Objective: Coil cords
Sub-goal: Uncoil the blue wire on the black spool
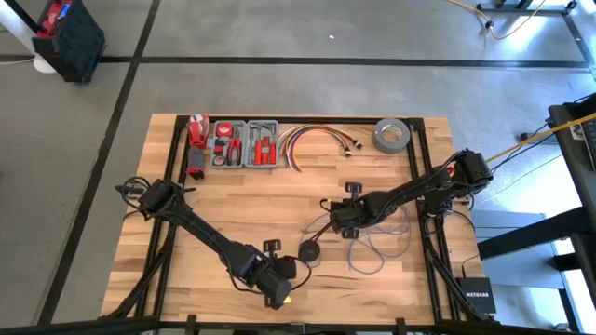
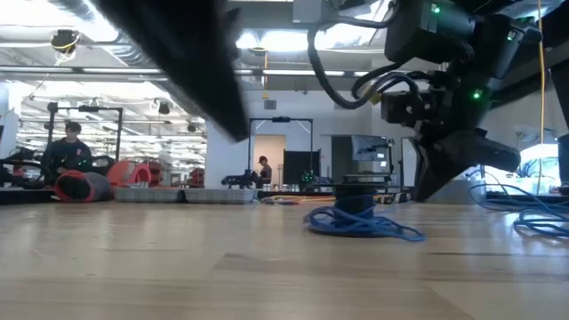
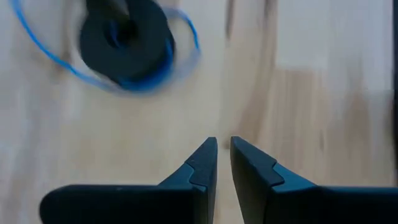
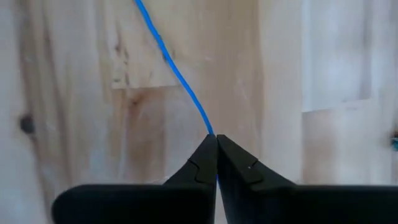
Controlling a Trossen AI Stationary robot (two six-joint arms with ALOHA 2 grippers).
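Observation:
A small round black disc (image 1: pixel 309 249) lies on the wooden table with thin blue wire wound about it; it also shows in the left wrist view (image 3: pixel 124 43) and the low view (image 2: pixel 356 206). Loose loops of the grey-blue wire (image 1: pixel 372 247) lie to its right. My right gripper (image 1: pixel 335 223) (image 4: pixel 214 138) is near the table's middle, just beyond the disc, shut on the blue wire (image 4: pixel 174 68). My left gripper (image 1: pixel 279 287) (image 3: pixel 222 144) is near the front edge, short of the disc, empty, all but shut with a narrow gap. My right gripper pinches the thin blue wire (image 4: pixel 209 129) between its two fingertips, a single strand. From the tips the wire runs on ahead over the wood, nearly straight. The arm reaches in from the table's right side.
Along the far edge stand a grey tool tray with red tools (image 1: pixel 244 144), a bundle of red, yellow and white cables (image 1: pixel 317 140) and a grey tape roll (image 1: pixel 392 136). A dark red roll (image 1: pixel 194 167) lies at the far left. Bare wood lies at the front left.

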